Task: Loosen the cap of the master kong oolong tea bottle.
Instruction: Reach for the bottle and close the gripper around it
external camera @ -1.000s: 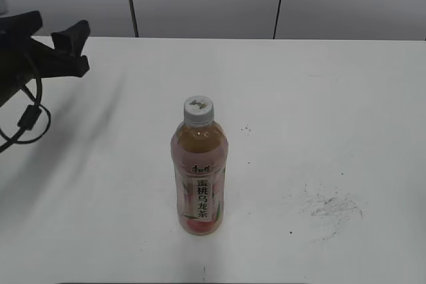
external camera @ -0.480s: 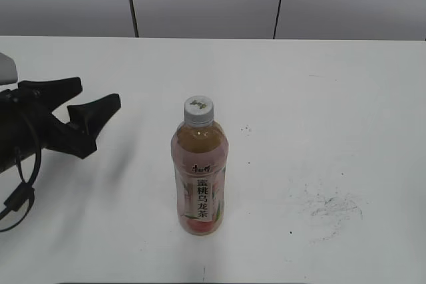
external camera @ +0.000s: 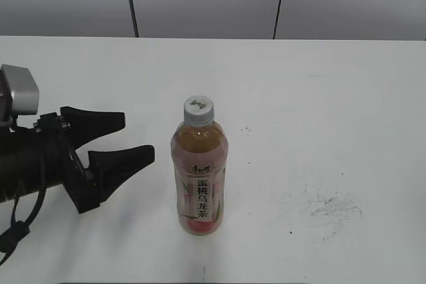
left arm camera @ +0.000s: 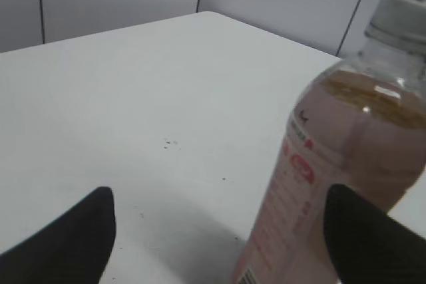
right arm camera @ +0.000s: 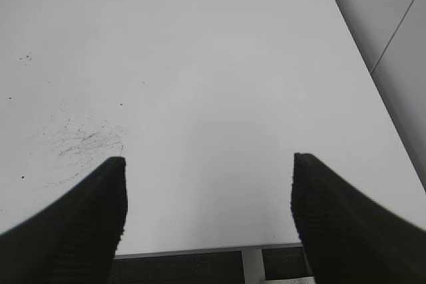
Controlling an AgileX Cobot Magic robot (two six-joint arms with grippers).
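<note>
Just right of the spread left gripper [external camera: 138, 138], upright master kong oolong tea bottle [external camera: 198, 176], untouched

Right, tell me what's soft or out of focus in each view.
Exterior view: sharp on the bottle and its cap. Left wrist view: the bottle fills the right side, slightly soft, and the fingers are dark blurs. Right wrist view: table crisp, fingers soft.

Left wrist view: bottle [left arm camera: 346, 164] base, cap [left arm camera: 399, 14] top cropped.
</note>
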